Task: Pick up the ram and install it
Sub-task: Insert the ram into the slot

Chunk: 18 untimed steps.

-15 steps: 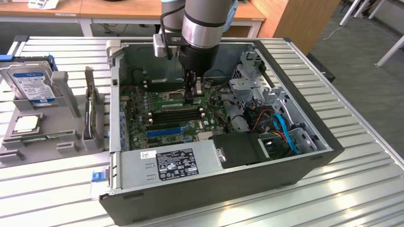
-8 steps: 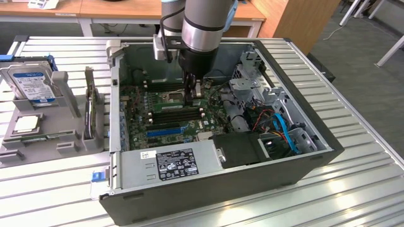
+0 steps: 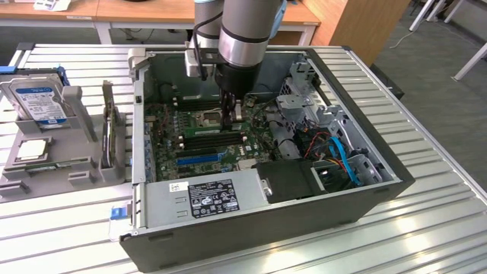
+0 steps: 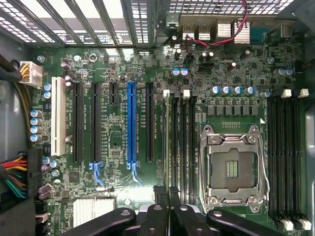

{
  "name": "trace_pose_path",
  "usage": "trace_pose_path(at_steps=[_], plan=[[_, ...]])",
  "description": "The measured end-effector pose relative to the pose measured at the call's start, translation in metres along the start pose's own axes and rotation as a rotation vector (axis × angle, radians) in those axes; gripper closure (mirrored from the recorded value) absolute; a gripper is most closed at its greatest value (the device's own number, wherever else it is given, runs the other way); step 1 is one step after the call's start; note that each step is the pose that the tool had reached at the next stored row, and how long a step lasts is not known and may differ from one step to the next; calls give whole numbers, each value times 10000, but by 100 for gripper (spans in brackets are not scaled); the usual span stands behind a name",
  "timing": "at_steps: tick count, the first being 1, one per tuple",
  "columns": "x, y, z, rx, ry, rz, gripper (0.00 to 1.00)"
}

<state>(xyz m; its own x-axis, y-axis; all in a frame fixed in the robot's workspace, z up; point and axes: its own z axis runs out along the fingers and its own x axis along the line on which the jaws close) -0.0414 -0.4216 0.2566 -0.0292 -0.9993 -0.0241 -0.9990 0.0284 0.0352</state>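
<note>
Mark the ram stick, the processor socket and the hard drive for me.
ram stick [image 4: 166, 142], wrist view: halfway along its thin upper edge.
processor socket [image 4: 230, 168], wrist view: centre of the contact field inside the metal frame.
hard drive [image 3: 38, 100], exterior view: its label.

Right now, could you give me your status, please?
Gripper shut, inside the case. Ram upright in a memory slot, gripper at its end. Nothing blocking it.

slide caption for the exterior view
gripper inside the open computer case, tip at the ram on the motherboard
</note>
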Motion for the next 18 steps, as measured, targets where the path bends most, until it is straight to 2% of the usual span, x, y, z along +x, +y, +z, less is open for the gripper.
trace_pose_path(at_steps=[18], plan=[[-31,-1,50,0,0,1,88]])
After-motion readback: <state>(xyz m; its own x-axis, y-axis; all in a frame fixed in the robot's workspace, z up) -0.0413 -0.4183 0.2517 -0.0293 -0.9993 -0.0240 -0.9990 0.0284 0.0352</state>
